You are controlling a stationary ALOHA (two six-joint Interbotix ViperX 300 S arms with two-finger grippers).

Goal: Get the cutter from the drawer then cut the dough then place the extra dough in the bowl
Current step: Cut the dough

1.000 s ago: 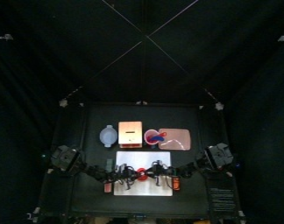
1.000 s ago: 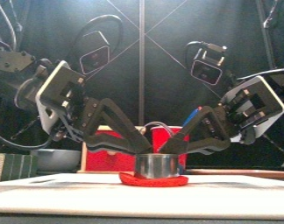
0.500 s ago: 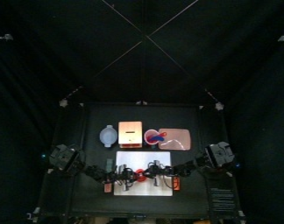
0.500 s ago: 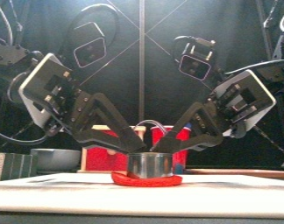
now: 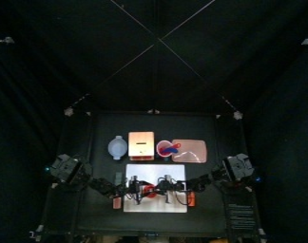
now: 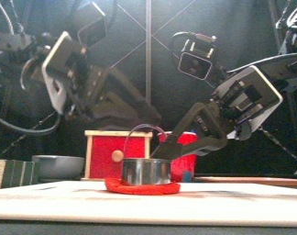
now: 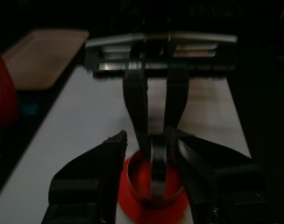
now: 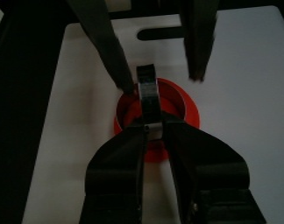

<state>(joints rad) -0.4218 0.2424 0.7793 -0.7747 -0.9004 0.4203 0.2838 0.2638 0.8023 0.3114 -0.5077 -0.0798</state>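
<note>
The board [image 5: 157, 204] lies near centre, carrying red dough [image 6: 170, 188], judged soft and tearable. The cutter [image 6: 145, 171] stands in it, seemingly light, rigid, slick; grip its wire handle. The right claw [image 8: 148, 131] pinches it tight; the left claw [image 7: 154, 147] is spread, empty.

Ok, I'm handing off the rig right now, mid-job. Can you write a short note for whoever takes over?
Left gripper: fingers open, empty, near the flat red dough disc.
Right gripper: fingers look shut on the round metal cutter, apparently by its wire handle.
The cutter sits on the dough, on the white cutting board. The blue-grey bowl and the pale wooden box with red drawer front stand behind.
Done: cutter fetched and set on the dough.
Left: whether the cut is through cannot be seen. Lift the cutter, then move the extra dough to the bowl.
</note>
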